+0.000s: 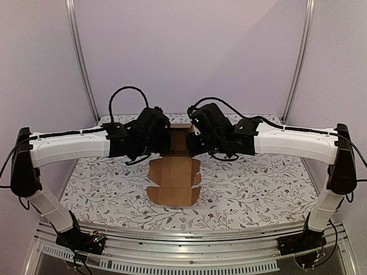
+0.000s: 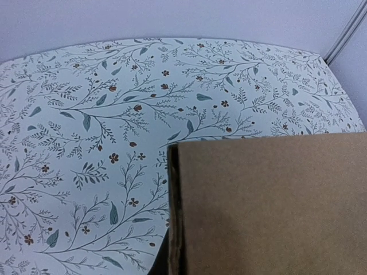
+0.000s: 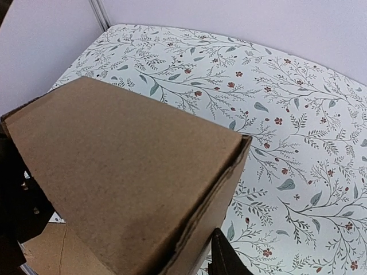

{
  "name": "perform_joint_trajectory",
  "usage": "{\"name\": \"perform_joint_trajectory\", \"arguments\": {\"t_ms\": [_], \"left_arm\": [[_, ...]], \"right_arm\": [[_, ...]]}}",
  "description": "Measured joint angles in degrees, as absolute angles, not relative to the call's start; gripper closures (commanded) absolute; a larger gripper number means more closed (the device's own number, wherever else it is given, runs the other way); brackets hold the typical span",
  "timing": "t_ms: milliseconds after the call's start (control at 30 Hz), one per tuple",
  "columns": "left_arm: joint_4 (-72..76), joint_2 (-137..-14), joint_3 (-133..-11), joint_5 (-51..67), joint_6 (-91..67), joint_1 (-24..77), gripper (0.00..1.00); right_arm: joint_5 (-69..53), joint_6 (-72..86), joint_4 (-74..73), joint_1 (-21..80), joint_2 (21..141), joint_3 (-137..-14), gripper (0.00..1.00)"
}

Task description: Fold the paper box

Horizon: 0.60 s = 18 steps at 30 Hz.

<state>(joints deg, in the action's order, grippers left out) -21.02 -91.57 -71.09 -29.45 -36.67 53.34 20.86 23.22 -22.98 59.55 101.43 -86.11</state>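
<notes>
left gripper (image 1: 164, 142) and right gripper (image 1: 192, 142) crowd the partly folded paper box (image 1: 174, 177) on the floral table (image 1: 258, 189). the left is pinched together; the right, we can't tell.

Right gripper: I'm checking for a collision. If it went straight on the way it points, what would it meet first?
The cardboard box: its raised wall stands directly in front of the right gripper, filling much of the wrist view. Whether they already touch I cannot confirm.
</notes>
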Motion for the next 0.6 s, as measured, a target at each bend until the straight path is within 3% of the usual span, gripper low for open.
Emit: {"name": "perform_joint_trajectory", "arguments": {"t_ms": [267,400,600], "left_arm": [[-23.20,-92.90,-72.49,-31.64,-37.80,53.60,1.00],[-24.43,-93.03,-73.17,-32.95,-38.02,54.11,1.00],[-25.21,-93.49,-73.28,-34.30,-38.57,54.83,1.00]], "right_arm": [[24.60,25.23,-25.12,60.18,104.40,-88.99,0.85],[26.20,26.24,-25.71,60.45,105.21,-89.78,0.99],[27.29,27.27,-25.82,60.58,105.95,-89.84,1.00]]}}
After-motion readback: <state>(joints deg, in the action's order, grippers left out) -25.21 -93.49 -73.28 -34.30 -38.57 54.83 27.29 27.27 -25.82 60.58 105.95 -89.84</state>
